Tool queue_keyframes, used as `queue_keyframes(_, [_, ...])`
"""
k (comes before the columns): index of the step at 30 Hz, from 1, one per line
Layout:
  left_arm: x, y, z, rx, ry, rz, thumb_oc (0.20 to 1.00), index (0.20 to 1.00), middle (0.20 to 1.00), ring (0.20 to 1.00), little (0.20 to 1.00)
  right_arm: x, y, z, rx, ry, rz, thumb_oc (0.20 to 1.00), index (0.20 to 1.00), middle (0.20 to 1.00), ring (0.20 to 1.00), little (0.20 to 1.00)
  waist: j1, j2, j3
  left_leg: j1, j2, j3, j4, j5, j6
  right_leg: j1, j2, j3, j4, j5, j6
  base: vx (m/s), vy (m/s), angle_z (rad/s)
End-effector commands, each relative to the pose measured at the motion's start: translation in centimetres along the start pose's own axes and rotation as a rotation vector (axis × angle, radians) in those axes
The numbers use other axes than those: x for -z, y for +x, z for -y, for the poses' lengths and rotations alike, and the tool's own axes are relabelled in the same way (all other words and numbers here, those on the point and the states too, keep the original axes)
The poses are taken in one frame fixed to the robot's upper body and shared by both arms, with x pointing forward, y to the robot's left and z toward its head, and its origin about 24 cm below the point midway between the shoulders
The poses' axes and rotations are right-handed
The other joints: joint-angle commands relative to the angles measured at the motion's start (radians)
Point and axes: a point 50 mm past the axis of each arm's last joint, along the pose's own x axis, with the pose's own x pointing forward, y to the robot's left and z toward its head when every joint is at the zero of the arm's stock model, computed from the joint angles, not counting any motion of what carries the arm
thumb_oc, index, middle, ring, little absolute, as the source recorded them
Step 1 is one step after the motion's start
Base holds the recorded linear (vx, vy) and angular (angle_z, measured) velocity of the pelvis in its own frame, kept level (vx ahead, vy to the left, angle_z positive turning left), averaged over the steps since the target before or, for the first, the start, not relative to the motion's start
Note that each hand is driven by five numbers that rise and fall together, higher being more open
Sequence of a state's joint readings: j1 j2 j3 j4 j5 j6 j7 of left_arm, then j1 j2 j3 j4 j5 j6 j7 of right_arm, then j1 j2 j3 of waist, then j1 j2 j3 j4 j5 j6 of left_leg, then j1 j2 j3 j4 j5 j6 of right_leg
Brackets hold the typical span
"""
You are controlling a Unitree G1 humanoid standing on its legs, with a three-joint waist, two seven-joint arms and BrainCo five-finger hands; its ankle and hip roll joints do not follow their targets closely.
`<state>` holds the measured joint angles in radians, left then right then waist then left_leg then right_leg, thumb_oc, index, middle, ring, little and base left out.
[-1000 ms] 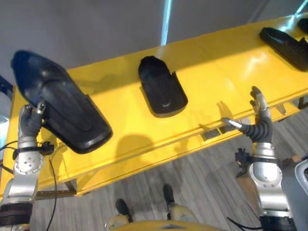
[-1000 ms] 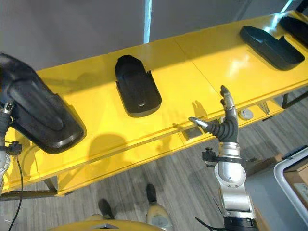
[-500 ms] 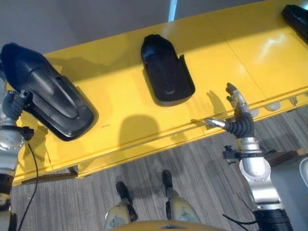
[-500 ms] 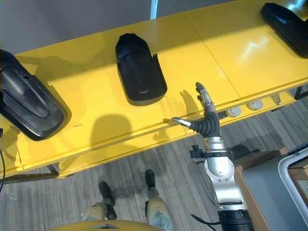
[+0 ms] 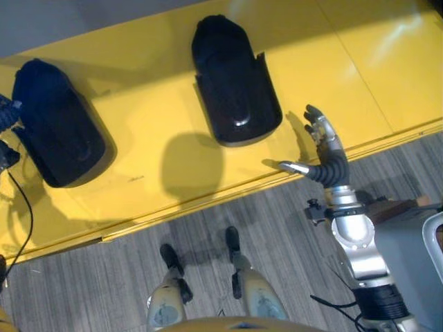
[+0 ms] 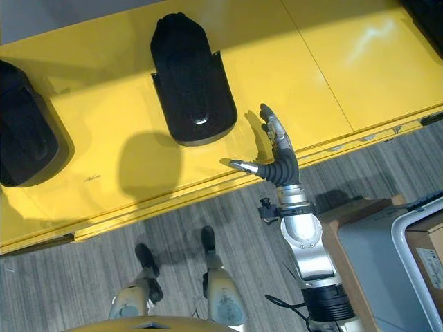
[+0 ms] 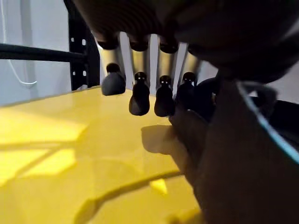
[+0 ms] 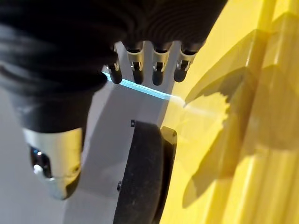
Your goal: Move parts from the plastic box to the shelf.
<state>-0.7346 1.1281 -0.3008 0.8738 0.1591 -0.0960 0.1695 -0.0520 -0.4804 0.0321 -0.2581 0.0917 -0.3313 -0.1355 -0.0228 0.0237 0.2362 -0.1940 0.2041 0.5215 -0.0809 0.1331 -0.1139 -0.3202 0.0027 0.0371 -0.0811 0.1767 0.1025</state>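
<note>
Two black moulded parts lie on the yellow shelf (image 5: 149, 97): one at its left end (image 5: 59, 131), one in the middle (image 5: 235, 79). My left hand (image 5: 7, 114) shows at the picture's left edge, beside the left part's end. Its fingers (image 7: 140, 95) hang straight over the shelf, with the dark part's edge gripped. My right hand (image 5: 325, 152) is open over the shelf's front edge, just right of the middle part (image 8: 140, 177), thumb spread, holding nothing.
A grey plastic box (image 6: 377, 256) with a cardboard carton in it stands on the floor at the lower right, beside my right arm. The shelf's front lip (image 5: 208, 200) runs slantwise across the view, with wooden floor below it.
The camera has tipped down and shifted. The left part, held tilted a second ago, now lies flat on the shelf and my left hand still holds it by its edge. The right hand stays open.
</note>
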Motion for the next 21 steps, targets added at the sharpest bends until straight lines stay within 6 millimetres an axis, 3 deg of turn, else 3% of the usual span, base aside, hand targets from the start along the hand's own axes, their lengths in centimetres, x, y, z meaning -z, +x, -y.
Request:
queue_keyframes(1, [-1.3, 0.5, -2.8, -0.071, 0.104, 0.078, 0.200, 0.200, 0.200, 0.200, 0.200, -2.4, 0.2, 1.2, 0.059, 0.029, 0.153, 1.000, 1.000, 1.000, 1.000, 1.000, 0.022, 0.013, -0.009, 0.066, 0.022, -0.025, 0.070, -0.146, -0.040, 0.036, -0.049, -0.057, 0.110, -0.171, 0.159, 0.00, 0.000, 0.00])
queue_keyframes(8, [-3.6, 0.7, -3.0, -0.071, 0.192, 0.208, 0.200, 0.200, 0.200, 0.200, 0.200, -2.3, 0.1, 1.1, 0.057, 0.033, 0.165, 1.000, 1.000, 1.000, 1.000, 1.000, 0.024, 0.026, -0.012, 0.062, 0.021, -0.028, 0.075, -0.149, -0.039, 0.037, -0.053, -0.065, 0.114, -0.173, 0.159, 0.00, 0.008, 0.01])
queue_keyframes(11, [-4.0, 0.6, -2.9, -0.067, 0.203, 0.238, 0.200, 0.200, 0.200, 0.200, 0.200, -2.4, 0.1, 1.1, 0.056, 0.033, 0.169, 1.000, 1.000, 1.000, 1.000, 1.000, 0.023, 0.028, -0.014, 0.063, 0.021, -0.027, 0.076, -0.150, -0.038, 0.039, -0.054, -0.064, 0.114, -0.172, 0.159, 0.03, 0.022, 0.00])
queue_keyframes(12, [-3.9, 0.5, -2.6, -0.057, 0.207, 0.244, 0.200, 0.200, 0.200, 0.200, 0.200, -2.3, 0.0, 1.1, 0.057, 0.038, 0.166, 1.000, 1.000, 1.000, 1.000, 1.000, 0.025, 0.037, -0.021, 0.077, 0.021, -0.035, 0.070, -0.176, -0.043, 0.050, -0.051, -0.063, 0.113, -0.191, 0.159, 0.02, 0.031, 0.00])
queue_keyframes(14, [-3.8, 0.5, -2.5, -0.052, 0.216, 0.243, 0.200, 0.200, 0.200, 0.200, 0.200, -2.3, 0.0, 1.1, 0.055, 0.041, 0.169, 1.000, 1.000, 1.000, 1.000, 1.000, 0.023, 0.031, -0.016, 0.066, 0.020, -0.025, 0.078, -0.153, -0.037, 0.041, -0.054, -0.063, 0.115, -0.173, 0.159, 0.01, 0.016, 0.00])
queue_keyframes(15, [-3.6, 0.4, -2.4, -0.042, 0.239, 0.251, 0.200, 0.200, 0.200, 0.200, 0.200, -2.3, 0.0, 1.1, 0.062, 0.049, 0.168, 1.000, 1.000, 1.000, 1.000, 1.000, 0.023, 0.042, -0.024, 0.079, 0.020, -0.031, 0.074, -0.179, -0.043, 0.052, -0.050, -0.060, 0.115, -0.191, 0.159, 0.10, 0.067, 0.00])
queue_keyframes(21, [-4.2, 0.0, -2.1, -0.013, 0.298, 0.315, 0.200, 0.200, 0.200, 0.200, 0.200, -2.3, 0.0, 1.2, 0.070, 0.047, 0.175, 1.000, 1.000, 1.000, 1.000, 1.000, 0.021, 0.050, -0.027, 0.085, 0.018, -0.025, 0.075, -0.184, -0.042, 0.057, -0.049, -0.057, 0.117, -0.195, 0.159, 0.03, 0.030, -0.03])
